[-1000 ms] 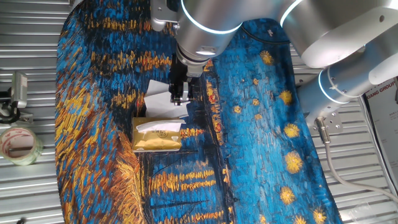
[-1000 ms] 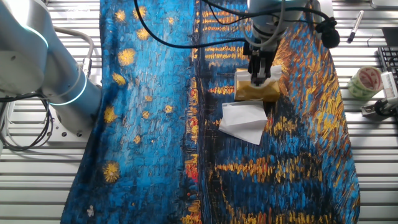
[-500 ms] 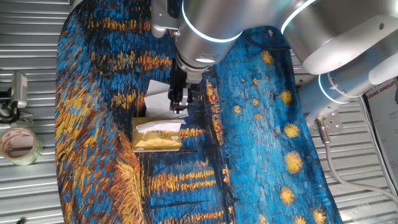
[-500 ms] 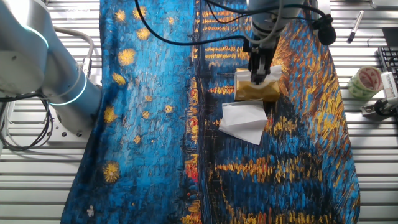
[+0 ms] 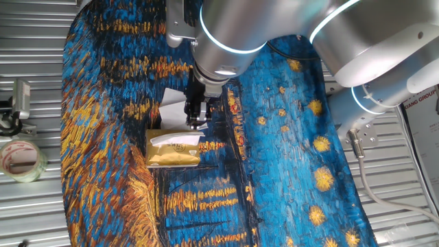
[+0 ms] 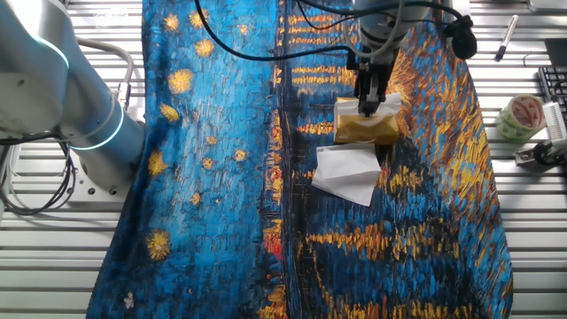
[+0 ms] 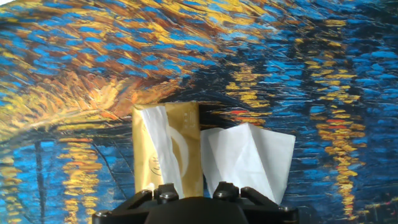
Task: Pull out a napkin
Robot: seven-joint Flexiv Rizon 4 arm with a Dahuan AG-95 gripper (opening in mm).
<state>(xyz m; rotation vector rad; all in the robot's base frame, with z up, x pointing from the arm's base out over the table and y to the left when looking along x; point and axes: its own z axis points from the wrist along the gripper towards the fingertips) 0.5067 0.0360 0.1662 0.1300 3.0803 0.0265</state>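
Observation:
The gold tissue pack point(image 5: 173, 149) lies on the painted cloth. The napkin point(image 5: 169, 139) is a creased white strip sticking out of the pack's top slot; it also shows in the other fixed view point(image 6: 388, 103) and in the hand view point(image 7: 163, 152). My gripper point(image 5: 196, 123) points down over the pack's far edge, well above the napkin, with its fingers point(image 6: 362, 105) a little apart and nothing between them. In the hand view the two black fingers show at the bottom edge, a little apart.
A flatter loose white sheet point(image 5: 173, 104) lies on the cloth beside the pack, also in the other fixed view point(image 6: 347, 175) and the hand view point(image 7: 249, 155). A tape roll point(image 5: 20, 159) sits on the metal table off the cloth. The arm's elbow point(image 5: 384, 82) hangs at the right.
My gripper has come down and slightly toward the pack. The pack, the napkin and the loose sheet have not moved.

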